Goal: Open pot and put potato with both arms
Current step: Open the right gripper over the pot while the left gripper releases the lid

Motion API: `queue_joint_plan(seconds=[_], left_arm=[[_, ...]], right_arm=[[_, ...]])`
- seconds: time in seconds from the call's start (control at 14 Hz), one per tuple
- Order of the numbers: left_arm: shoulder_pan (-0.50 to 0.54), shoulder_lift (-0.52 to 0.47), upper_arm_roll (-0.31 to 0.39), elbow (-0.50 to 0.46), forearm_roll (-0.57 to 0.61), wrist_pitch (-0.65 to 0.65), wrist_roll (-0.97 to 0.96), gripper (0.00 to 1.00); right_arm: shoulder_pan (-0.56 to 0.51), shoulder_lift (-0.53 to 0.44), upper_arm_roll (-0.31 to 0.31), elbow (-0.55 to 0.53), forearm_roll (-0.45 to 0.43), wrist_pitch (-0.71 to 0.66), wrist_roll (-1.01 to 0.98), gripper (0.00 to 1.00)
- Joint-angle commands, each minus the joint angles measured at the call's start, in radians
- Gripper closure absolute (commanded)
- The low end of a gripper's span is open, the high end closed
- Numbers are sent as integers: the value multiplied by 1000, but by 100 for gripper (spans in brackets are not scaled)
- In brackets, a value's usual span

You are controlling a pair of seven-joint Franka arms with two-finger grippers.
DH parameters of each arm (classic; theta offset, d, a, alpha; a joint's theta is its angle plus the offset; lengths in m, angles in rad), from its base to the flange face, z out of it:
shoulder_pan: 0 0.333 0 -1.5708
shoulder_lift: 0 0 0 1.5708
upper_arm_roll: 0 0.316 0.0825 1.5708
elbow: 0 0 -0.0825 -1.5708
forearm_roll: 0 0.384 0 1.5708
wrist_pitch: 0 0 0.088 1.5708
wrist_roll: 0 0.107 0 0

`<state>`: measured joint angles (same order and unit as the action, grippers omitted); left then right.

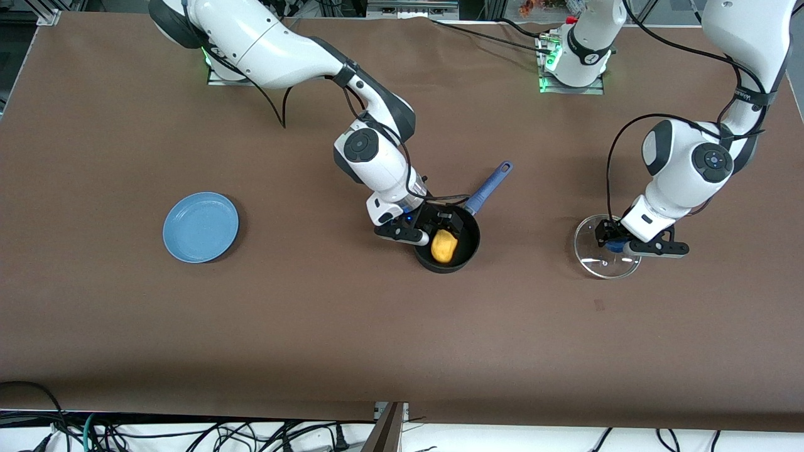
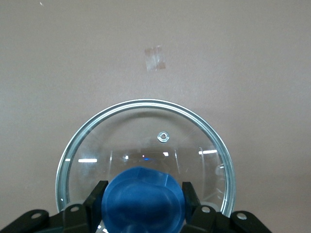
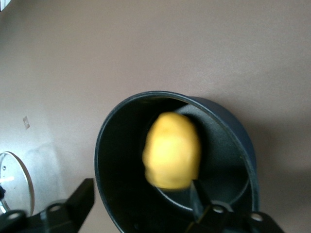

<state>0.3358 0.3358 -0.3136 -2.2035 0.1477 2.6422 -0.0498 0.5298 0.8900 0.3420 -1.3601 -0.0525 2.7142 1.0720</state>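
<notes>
The black pot (image 1: 468,242) stands mid-table with its lid off, and its blue handle (image 1: 488,187) points toward the robots' bases. The yellow potato (image 1: 444,246) (image 3: 172,150) is inside the pot. My right gripper (image 1: 430,227) (image 3: 141,194) hangs open over the pot's rim, one finger outside the wall and one inside, close to the potato. The glass lid (image 1: 603,267) (image 2: 146,131) sits low at the table toward the left arm's end. My left gripper (image 1: 619,245) (image 2: 143,196) is shut on its blue knob (image 2: 143,194).
A flat blue plate (image 1: 201,227) lies toward the right arm's end of the table. A small tape mark (image 1: 598,305) (image 2: 155,58) is on the brown cloth, nearer the front camera than the lid. Cables run along the table's front edge.
</notes>
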Motion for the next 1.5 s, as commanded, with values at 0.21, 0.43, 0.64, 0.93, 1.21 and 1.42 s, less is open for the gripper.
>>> queue_joint_plan(seconds=[0.21, 0.43, 0.64, 0.93, 1.21, 1.42], left_arm=[[28, 28, -7, -27, -11, 61, 38, 66], [28, 52, -2, -19, -10, 65, 38, 61], [28, 55, 1, -21, -10, 81, 38, 50], [31, 57, 2, -15, 33, 82, 36, 30], [35, 57, 2, -7, 33, 81, 36, 18], [35, 46, 2, 5, 33, 75, 30, 13]], right_arm=[[-7, -72, -34, 48, -12, -210, -20, 0], [-46, -140, -46, 58, -21, -409, -146, 0], [-123, -219, -46, 58, -20, -612, -329, 0], [-262, -348, -46, 56, -23, -870, -594, 0], [-416, -476, -58, 44, -26, -1033, -913, 0], [-462, -592, -161, 0, -15, -1094, -1061, 0]])
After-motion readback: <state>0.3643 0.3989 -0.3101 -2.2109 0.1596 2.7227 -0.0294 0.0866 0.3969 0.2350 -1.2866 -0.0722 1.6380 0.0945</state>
